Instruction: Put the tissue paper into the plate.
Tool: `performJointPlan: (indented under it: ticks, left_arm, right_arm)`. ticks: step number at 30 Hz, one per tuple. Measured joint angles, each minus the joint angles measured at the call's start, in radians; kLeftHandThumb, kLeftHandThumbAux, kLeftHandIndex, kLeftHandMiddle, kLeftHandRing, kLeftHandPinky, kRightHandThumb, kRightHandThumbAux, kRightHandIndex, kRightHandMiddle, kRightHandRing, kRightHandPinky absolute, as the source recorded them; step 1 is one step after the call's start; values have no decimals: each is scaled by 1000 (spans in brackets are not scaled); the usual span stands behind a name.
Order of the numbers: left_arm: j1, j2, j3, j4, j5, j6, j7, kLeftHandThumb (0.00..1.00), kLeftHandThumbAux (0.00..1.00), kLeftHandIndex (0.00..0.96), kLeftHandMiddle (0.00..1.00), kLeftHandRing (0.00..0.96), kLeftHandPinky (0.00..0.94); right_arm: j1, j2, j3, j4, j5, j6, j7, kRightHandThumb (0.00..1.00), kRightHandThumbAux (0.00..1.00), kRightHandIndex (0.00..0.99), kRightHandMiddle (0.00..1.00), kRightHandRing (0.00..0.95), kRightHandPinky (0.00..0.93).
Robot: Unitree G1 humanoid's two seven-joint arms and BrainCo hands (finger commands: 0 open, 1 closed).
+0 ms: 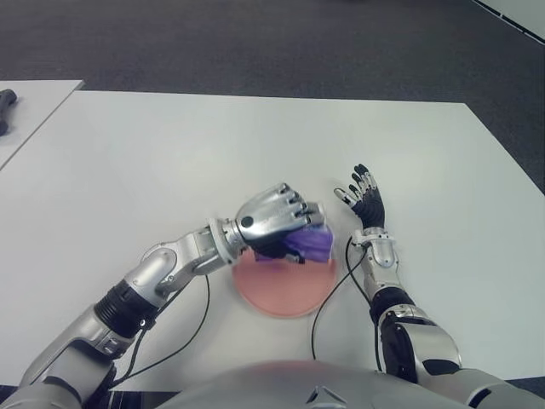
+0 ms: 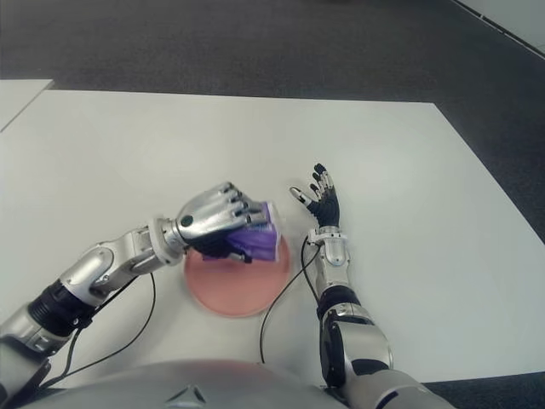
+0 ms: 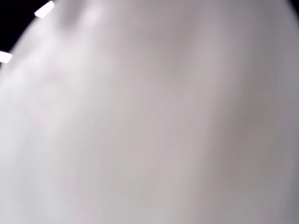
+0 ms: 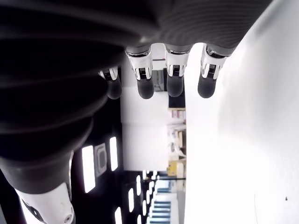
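Observation:
A purple tissue pack (image 1: 311,243) is gripped in my left hand (image 1: 277,220), whose silver fingers curl over its top. The pack hangs over the far edge of a round pink plate (image 1: 285,294) near the table's front; whether it touches the plate I cannot tell. My right hand (image 1: 362,198) shows just to the right of the plate, with straight fingers (image 4: 145,84) that hold nothing. The left wrist view gives only a pale blur.
The white table (image 1: 255,145) spreads wide behind and to both sides of the plate. A second white table with a dark object (image 1: 5,106) stands at the far left. Black cables (image 1: 328,302) trail from both wrists near the front edge.

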Motion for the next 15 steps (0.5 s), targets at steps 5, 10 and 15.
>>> performJointPlan:
  ticks: [5, 10, 15]
  left_arm:
    - [1, 13, -10, 17, -4, -22, -78, 748, 695, 444, 837, 846, 863]
    - [1, 27, -23, 29, -14, -43, -166, 749, 695, 444, 840, 848, 865]
    - [0, 26, -25, 35, -16, -58, -193, 749, 695, 444, 844, 851, 866]
  right_arm:
    - [3, 3, -2, -1, 1, 0, -1, 38, 759, 0, 0, 0, 1]
    - [3, 4, -6, 0, 16, 4, 21, 79, 757, 0, 0, 0, 0]
    - [3, 1, -4, 3, 12, 4, 18, 97, 755, 0, 0, 0, 0]
